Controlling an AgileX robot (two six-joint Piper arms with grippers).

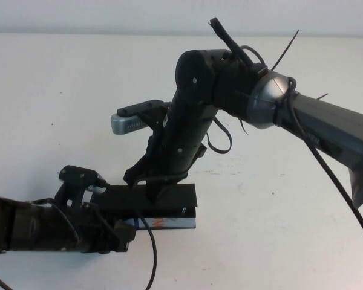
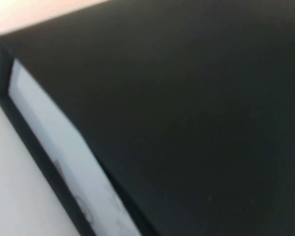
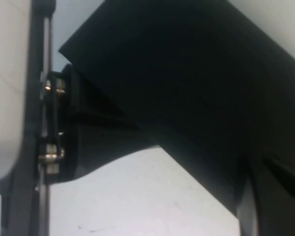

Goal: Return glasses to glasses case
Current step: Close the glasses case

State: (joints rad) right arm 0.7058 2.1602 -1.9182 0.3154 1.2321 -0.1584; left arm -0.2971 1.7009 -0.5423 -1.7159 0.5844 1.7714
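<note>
High view, glasses case (image 1: 169, 208): we see a black box lying flat on the white table (image 1: 60, 90), lid not fully down, its white front edge with blue and orange marks facing us.
High view, right gripper (image 1: 146, 184): it comes down from the upper right and sits right on the case's lid; one dark finger lands near the lid's left part, another near its middle, so we read the fingers as spread apart, pressing on top and holding nothing.
High view, left gripper (image 1: 118, 232): low on the table at the case's left end, touching or just beside the front corner; we cannot tell how its fingers stand.
High view, glasses: we can't spot them anywhere, and the case is not fully closed.
Left wrist view, glasses case (image 2: 196, 113): we're right up against it, the black lid filling most of the frame, with the white front edge strip running along one side and faint printed marks on it.
Left wrist view, table (image 2: 14, 187): a pale patch shows beside the case.
Right wrist view, glasses case (image 3: 187, 88): the flat black lid fills the frame from very close.
Right wrist view, right gripper finger (image 3: 88, 132): a dark finger with metal screws rests against the lid's edge, the white table (image 3: 137, 196) showing below it.
</note>
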